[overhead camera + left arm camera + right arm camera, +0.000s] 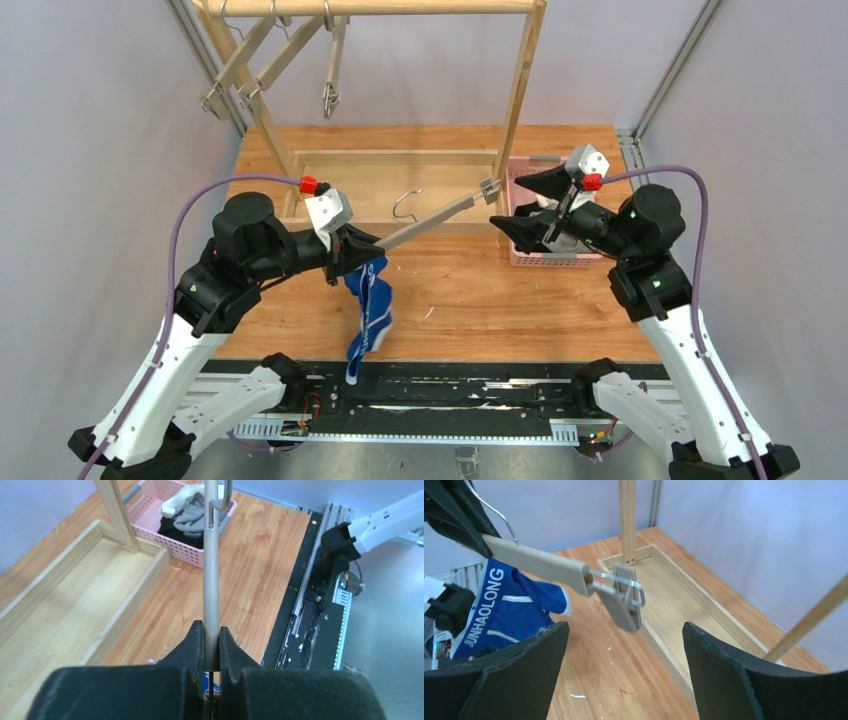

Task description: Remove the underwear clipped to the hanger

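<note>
My left gripper (362,252) is shut on the grey bar of a clip hanger (430,221), held tilted above the table; the bar runs up between my fingers in the left wrist view (211,580). The bright blue underwear (371,310) with white lettering hangs from the hanger's left end, also showing in the right wrist view (509,610). The hanger's right clip (624,600) is empty. My right gripper (520,205) is open and empty, just right of that clip. Grey and black underwear (187,520) lie in the pink basket (150,517).
A wooden rack (520,90) stands at the back with its base frame (390,160) on the table. Several empty clip hangers (332,70) hang from its top rail. The pink basket (520,255) sits under my right gripper at the table's right.
</note>
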`<state>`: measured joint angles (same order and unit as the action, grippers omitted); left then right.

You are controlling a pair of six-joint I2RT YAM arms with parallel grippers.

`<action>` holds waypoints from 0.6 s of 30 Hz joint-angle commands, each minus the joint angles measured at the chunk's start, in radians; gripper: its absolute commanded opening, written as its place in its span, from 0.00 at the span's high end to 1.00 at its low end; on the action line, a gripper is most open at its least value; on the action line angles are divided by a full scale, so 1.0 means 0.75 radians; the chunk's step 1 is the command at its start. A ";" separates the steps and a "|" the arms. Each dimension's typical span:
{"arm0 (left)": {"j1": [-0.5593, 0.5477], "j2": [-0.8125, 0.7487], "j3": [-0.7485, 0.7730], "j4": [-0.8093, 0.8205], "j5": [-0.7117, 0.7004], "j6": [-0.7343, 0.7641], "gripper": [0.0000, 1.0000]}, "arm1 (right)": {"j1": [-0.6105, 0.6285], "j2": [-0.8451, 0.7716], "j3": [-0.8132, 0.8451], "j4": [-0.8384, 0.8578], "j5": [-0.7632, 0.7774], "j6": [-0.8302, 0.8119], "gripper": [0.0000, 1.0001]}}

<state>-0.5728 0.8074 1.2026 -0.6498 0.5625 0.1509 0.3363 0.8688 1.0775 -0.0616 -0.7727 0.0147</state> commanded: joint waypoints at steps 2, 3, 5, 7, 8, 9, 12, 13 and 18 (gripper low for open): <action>-0.007 -0.027 0.005 0.228 0.000 -0.108 1.00 | -0.010 -0.109 -0.186 0.229 0.241 0.243 0.19; -0.007 -0.031 -0.012 0.283 0.008 -0.136 1.00 | -0.011 -0.125 -0.231 0.285 0.244 0.297 0.21; -0.007 -0.033 -0.053 0.384 0.027 -0.205 1.00 | -0.008 -0.154 -0.322 0.440 0.223 0.409 0.22; -0.007 -0.029 -0.102 0.513 0.064 -0.292 1.00 | -0.009 -0.168 -0.425 0.677 0.198 0.563 0.23; -0.007 -0.024 -0.127 0.587 0.082 -0.342 1.00 | -0.008 -0.168 -0.466 0.769 0.193 0.610 0.24; -0.007 -0.019 -0.150 0.647 0.102 -0.389 1.00 | -0.008 -0.167 -0.491 0.853 0.192 0.651 0.25; -0.007 0.003 -0.195 0.774 0.121 -0.499 1.00 | -0.007 -0.130 -0.530 1.070 0.164 0.760 0.27; -0.007 0.010 -0.208 0.806 0.119 -0.523 1.00 | -0.006 -0.107 -0.531 1.138 0.142 0.798 0.28; -0.007 0.025 -0.309 1.013 0.106 -0.700 1.00 | -0.007 0.039 -0.523 1.540 0.079 1.029 0.32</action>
<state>-0.5728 0.8288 1.0073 -0.1196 0.6266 -0.2298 0.3363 0.8406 0.6739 0.7341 -0.6666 0.5892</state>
